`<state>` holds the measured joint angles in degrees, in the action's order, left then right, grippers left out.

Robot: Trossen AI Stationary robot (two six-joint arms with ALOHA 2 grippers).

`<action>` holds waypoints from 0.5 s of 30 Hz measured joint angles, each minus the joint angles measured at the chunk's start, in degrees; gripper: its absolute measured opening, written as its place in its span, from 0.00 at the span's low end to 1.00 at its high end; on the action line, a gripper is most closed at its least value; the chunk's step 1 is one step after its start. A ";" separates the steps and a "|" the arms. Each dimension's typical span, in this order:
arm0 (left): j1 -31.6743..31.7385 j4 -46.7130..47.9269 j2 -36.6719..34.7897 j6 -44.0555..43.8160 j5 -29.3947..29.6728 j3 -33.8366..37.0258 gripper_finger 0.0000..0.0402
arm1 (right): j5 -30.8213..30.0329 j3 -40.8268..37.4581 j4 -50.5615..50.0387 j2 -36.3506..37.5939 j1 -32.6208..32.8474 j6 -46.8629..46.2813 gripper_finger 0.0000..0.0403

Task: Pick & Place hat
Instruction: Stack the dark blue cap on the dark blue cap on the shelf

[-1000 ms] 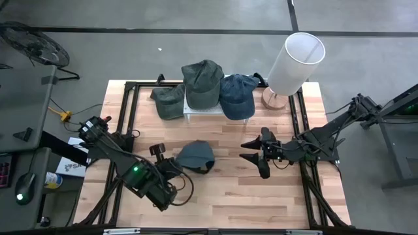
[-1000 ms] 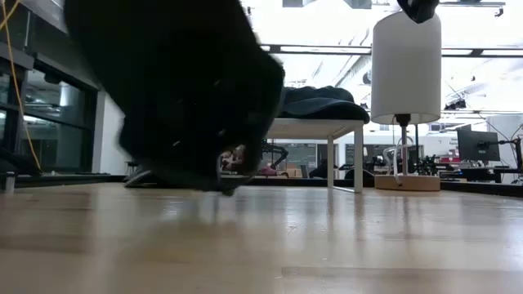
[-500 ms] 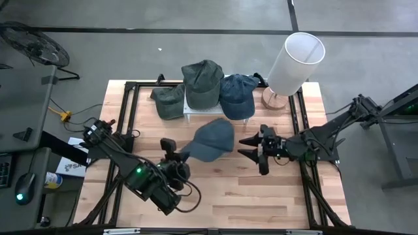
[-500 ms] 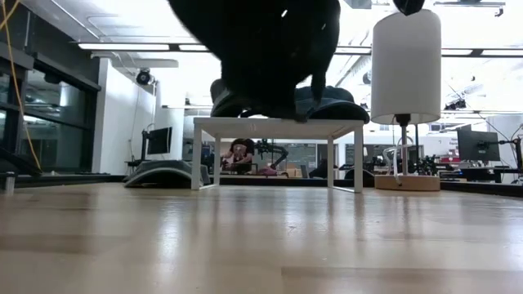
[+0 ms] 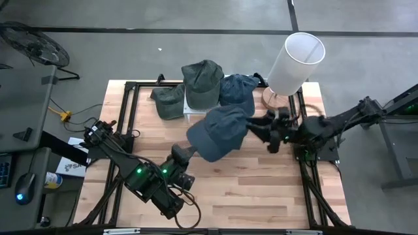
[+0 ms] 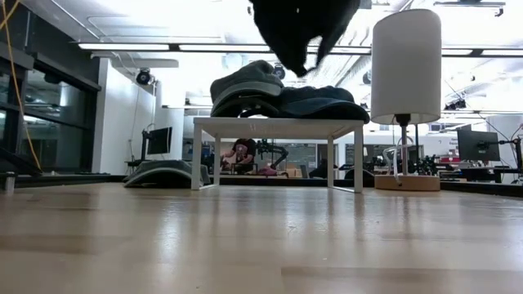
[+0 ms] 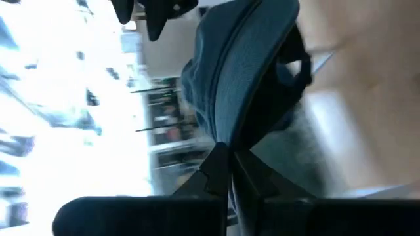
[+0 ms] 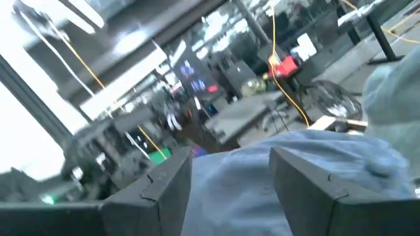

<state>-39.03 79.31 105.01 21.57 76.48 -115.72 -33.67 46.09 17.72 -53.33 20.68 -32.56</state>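
My left gripper (image 5: 189, 150) is shut on a blue cap (image 5: 219, 130) and holds it high over the middle of the table; the low view shows the cap (image 6: 302, 28) well above the tabletop. My right gripper (image 5: 261, 127) is open at the cap's right side. In the right wrist view its fingers (image 8: 164, 190) frame the blue cloth (image 8: 308, 151), and I cannot tell whether they touch it. A green cap (image 5: 202, 81) and a denim cap (image 5: 236, 94) lie on a small white stand (image 6: 278, 126). An olive cap (image 5: 168, 101) lies beside the stand. My left gripper pinches the cap's lower rim (image 7: 226, 141) between its two shut fingers, reaching up from the near left. The cap is lifted clear of the table and stands out beyond the fingertips, with its hollow inside (image 7: 275, 85) facing the wrist camera.
A lamp with a white shade (image 5: 297, 59) on a round wooden base (image 5: 274, 99) stands at the far right corner, close behind my right gripper. A black frame (image 5: 130, 91) runs along the table's edges. Bare wood (image 5: 248, 189) lies in the near half.
My left gripper has lifted the blue cap from low over the table's middle and carried it up and toward the far right, close to my right gripper. My right gripper has moved toward the far edge and turned toward the cap.
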 joint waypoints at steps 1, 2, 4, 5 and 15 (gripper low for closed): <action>0.00 -0.04 0.00 2.67 2.03 0.02 0.00 | 0.02 0.00 -0.59 1.31 -0.19 -0.02 0.49; 0.00 -0.02 0.00 5.23 4.16 0.02 0.00 | 0.00 0.00 -1.83 2.69 -0.41 -0.08 0.49; 0.00 -0.04 0.00 10.09 8.16 0.02 0.00 | 0.00 0.00 -5.40 5.64 -0.64 -1.09 0.49; 0.02 -0.03 0.00 12.47 9.40 0.02 0.00 | 0.02 0.00 -7.47 7.11 -0.88 -1.97 0.49; 0.00 -0.02 0.00 24.50 11.11 0.02 0.00 | 3.94 0.00 -23.90 17.55 -4.50 1.84 0.49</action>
<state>-39.03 79.29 105.01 46.07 87.60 -115.70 -29.73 46.09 -6.18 -35.78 16.18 -30.72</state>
